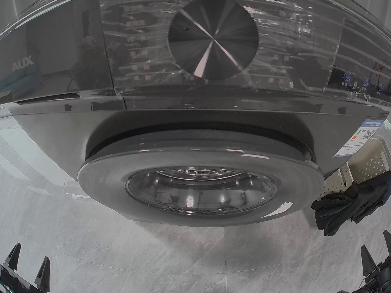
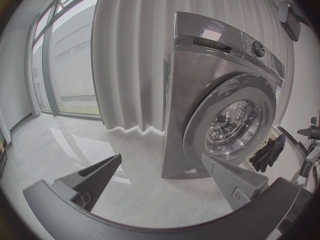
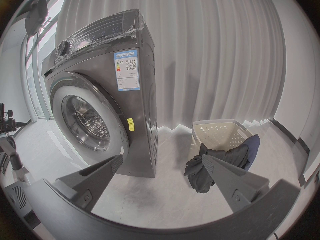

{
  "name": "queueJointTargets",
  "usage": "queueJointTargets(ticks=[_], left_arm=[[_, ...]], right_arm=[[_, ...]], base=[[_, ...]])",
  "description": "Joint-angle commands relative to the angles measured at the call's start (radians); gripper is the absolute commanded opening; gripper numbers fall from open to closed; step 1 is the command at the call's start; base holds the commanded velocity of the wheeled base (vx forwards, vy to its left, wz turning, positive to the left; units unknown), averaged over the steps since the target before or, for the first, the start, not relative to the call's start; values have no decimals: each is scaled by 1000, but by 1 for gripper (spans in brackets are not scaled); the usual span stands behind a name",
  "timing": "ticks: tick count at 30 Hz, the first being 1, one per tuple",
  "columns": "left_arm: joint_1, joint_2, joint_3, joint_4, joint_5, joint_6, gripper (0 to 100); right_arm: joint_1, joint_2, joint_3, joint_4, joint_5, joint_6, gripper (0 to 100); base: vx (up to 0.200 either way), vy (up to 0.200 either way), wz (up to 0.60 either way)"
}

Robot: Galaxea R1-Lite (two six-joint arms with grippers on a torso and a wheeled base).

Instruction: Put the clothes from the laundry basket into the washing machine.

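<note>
The clothes [image 3: 197, 174] are soft, light and slack: pinch the thick fold draped over the basket [image 3: 216, 132] rim. Your left pincer [image 2: 160, 158] and right pincer [image 3: 161, 159] gape wide, empty.

The grey front-loading washing machine [image 1: 195, 114] is standing on the pale floor [image 1: 122, 241] with its round glass door [image 1: 199, 190] sitting shut. The cream perforated laundry basket [image 3: 216, 132] is standing just beside the machine's right side, with dark clothes [image 3: 196, 174] hanging over its front rim.
</note>
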Motion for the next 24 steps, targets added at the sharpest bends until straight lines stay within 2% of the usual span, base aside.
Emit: queueJointTargets(ticks=[1,11,13,15,16,20,23,24], left_arm=[[0,-13,18,0,-1,-1,100],[0,-12,18,0,1,-1,100],[0,-13,18,0,1,-1,100],[0,-13,18,0,1,-1,100],[0,-13,18,0,1,-1,100],[0,-12,18,0,1,-1,100],[0,-12,18,0,1,-1,100],[0,-12,18,0,1,-1,100]], right_arm=[[-1,-15,18,0,0,0,100],[-3,-18,18,-3,-6,10,100],[5,-8,-73,-45,2,17,100],[13,79,-176,-48,8,39,100],[22,133,-196,-51,12,43,100],[86,352,-163,-75,55,59,100],[134,475,-150,-137,65,75,100],[178,559,-153,-190,83,83,100]], base=[[-200,0,0],[0,0,0],[0,0,0],[0,0,0],[0,0,0],[0,0,0],[0,0,0],[0,0,0]])
